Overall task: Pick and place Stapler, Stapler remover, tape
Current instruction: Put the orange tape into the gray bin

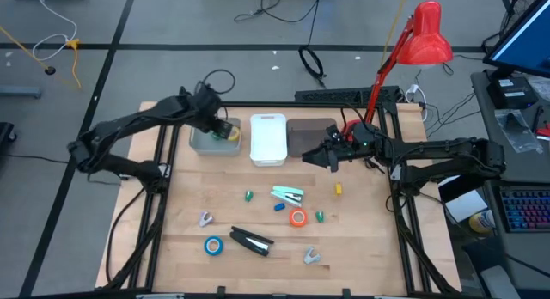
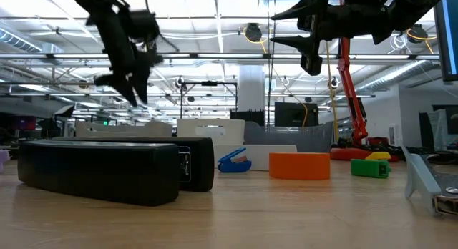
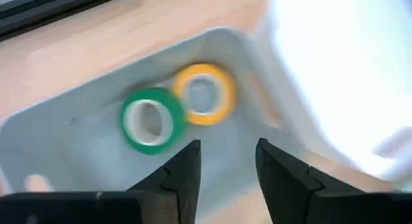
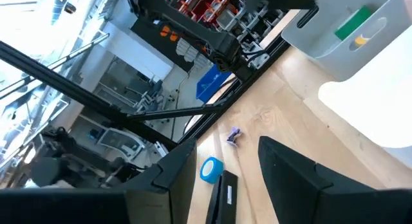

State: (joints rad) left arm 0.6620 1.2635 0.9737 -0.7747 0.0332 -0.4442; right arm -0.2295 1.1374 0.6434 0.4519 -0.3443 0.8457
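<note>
Nearest the low camera, the black stapler [image 1: 251,241] is laid on the worktop [image 1: 361,239], its long axis running diagonally. Green tape [image 3: 149,120] and yellow tape [image 3: 204,93] are seen flat in the grey bin [image 3: 77,140] (touching), under the empty, parted left pincer [image 3: 226,161]. Over the dark bin [image 1: 305,136] the right pincer [image 4: 222,166] is held parted, empty.

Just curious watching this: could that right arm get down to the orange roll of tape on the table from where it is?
Probably yes. The right gripper hangs open above the table, and the orange tape lies flat in front of it. A teal stapler sits close beside it, but nothing covers it.
</note>
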